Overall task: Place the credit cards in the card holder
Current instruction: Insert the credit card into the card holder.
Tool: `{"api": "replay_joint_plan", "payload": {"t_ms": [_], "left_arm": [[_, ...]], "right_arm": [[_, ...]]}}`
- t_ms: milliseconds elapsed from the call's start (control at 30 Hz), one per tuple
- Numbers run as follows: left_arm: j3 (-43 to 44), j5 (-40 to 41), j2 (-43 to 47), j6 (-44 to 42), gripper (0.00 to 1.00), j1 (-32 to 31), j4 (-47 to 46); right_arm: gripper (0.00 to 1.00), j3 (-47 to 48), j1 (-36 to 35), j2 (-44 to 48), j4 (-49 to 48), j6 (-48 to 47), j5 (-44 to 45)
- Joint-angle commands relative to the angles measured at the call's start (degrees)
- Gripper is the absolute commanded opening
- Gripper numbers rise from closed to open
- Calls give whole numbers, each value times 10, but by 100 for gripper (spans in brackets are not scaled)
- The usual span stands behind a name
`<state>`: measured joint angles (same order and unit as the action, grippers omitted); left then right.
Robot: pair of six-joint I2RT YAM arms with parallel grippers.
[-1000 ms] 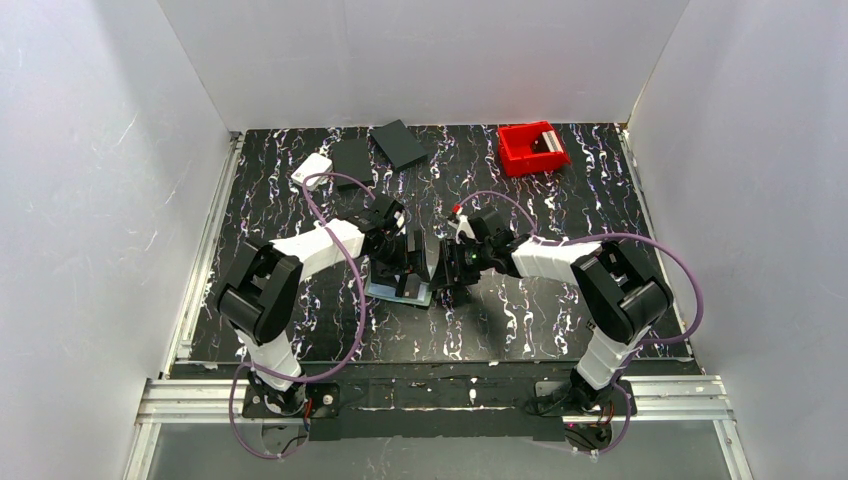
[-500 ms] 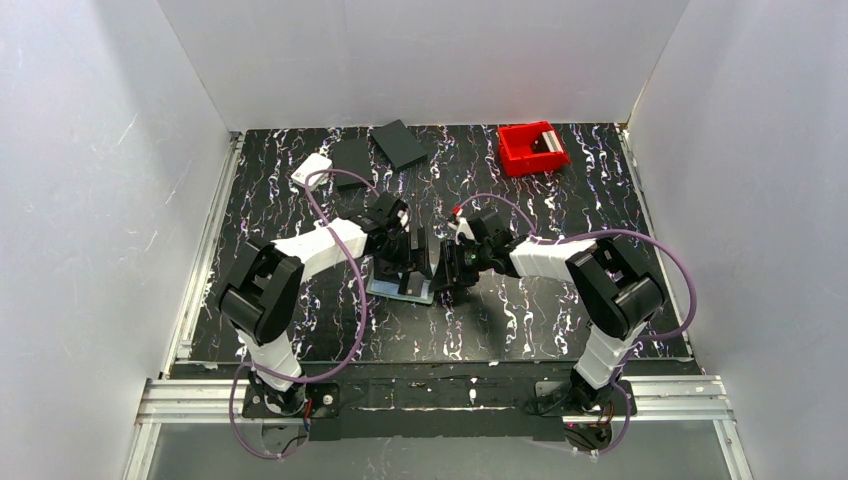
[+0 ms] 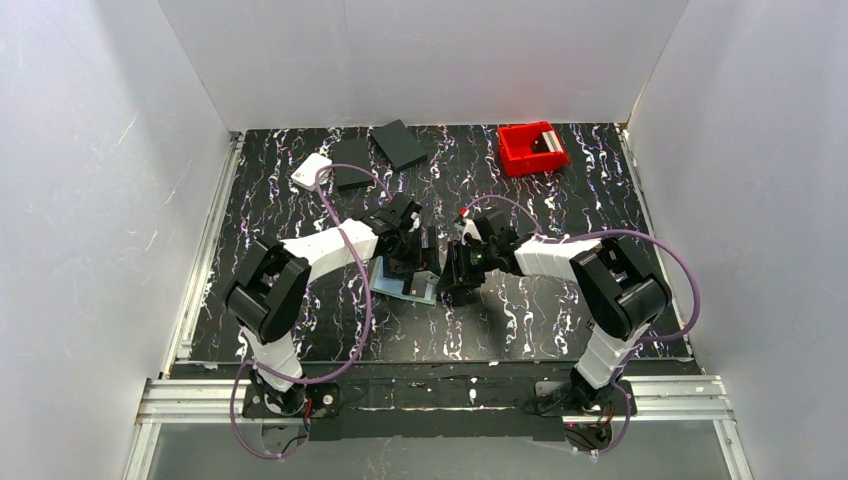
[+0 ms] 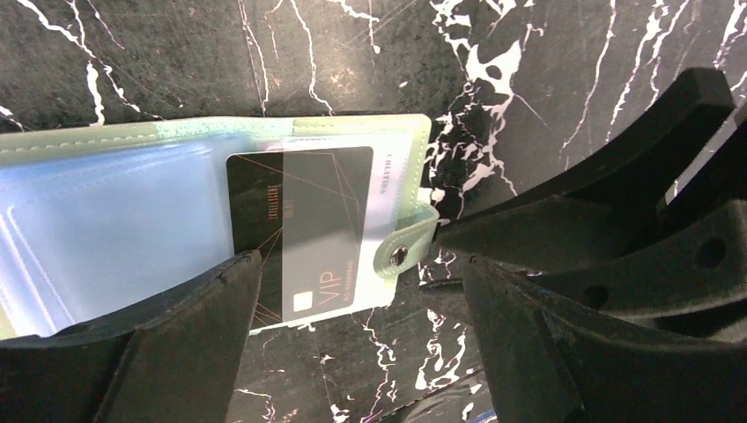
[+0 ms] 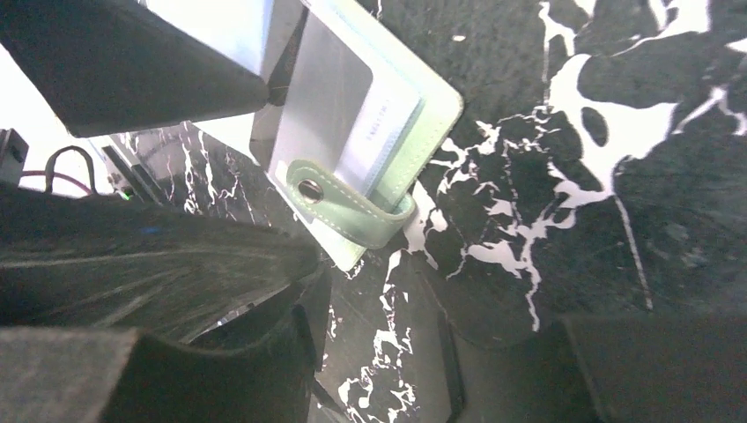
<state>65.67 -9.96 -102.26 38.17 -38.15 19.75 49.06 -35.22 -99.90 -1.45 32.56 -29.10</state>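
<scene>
1. Your left hand (image 4: 348,256) is spread wide, one finger over the pocket and the other past the snap tab (image 4: 401,251) of the card holder (image 4: 106,211), which lies open mid-worktop (image 4: 352,53).
2. A dark VIP credit card (image 4: 299,220) sits in its clear pocket, seemingly only part-way in.
3. Your right hand (image 5: 379,339) is parted too, empty, just beside that tab.

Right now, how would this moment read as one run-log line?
black VIP card: partly in open card holder pocket | left gripper: open | right gripper: open
</scene>
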Motion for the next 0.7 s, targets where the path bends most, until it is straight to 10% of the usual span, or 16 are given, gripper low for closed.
{"api": "replay_joint_plan", "payload": {"t_ms": [0,667], "left_arm": [[-11,-50,65,-8,85,-17,13],[-26,-70,25,-30,78,37,13]], "right_arm": [[47,-1,9,20,-16,-18,29],[31,8,9,-22,-64,6,7]]}}
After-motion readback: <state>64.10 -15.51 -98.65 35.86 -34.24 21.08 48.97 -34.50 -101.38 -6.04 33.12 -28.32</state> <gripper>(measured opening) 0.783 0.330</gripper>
